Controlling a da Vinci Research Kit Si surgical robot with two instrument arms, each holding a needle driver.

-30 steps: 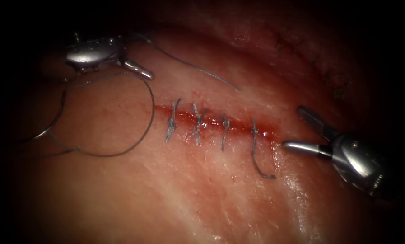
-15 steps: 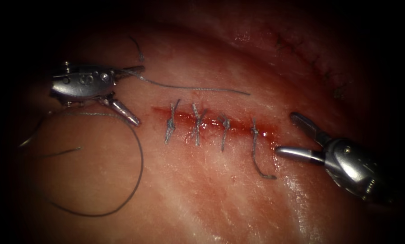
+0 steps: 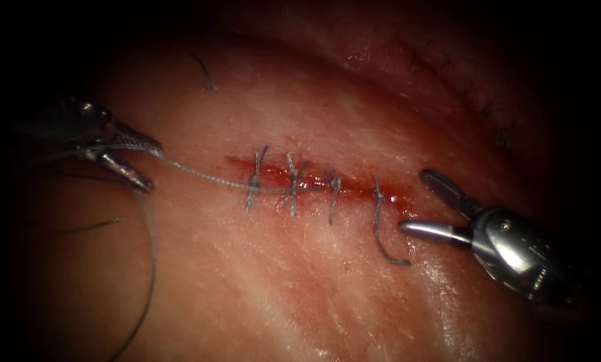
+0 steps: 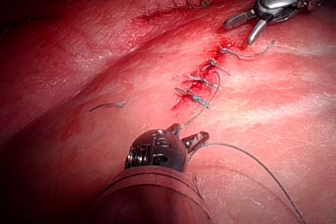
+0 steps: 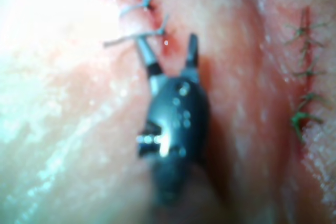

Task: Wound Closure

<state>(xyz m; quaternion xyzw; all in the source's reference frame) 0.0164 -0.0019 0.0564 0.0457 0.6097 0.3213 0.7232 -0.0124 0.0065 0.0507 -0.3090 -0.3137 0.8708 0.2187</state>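
The cut in the tissue carries several knotted stitches. At the left of the cut is my left tool, its jaws apart. A pale thread runs from its upper jaw to the stitches, and more thread curves down below the tool. In the left wrist view the same tool has thread leading from between its spread jaws to the stitches. My right tool stands open at the cut's right end, holding nothing, next to the last stitch. The right wrist view confirms the open right tool.
A short cut end of thread lies above the cut, another piece at the left. An older stitched line crosses the tissue at the upper right. The last stitch's long tail lies below the cut.
My left tool has moved down and to the left, and the thread that lay above the cut now runs straight to the stitches. The thread loop has opened out. The right tool crept slightly left.
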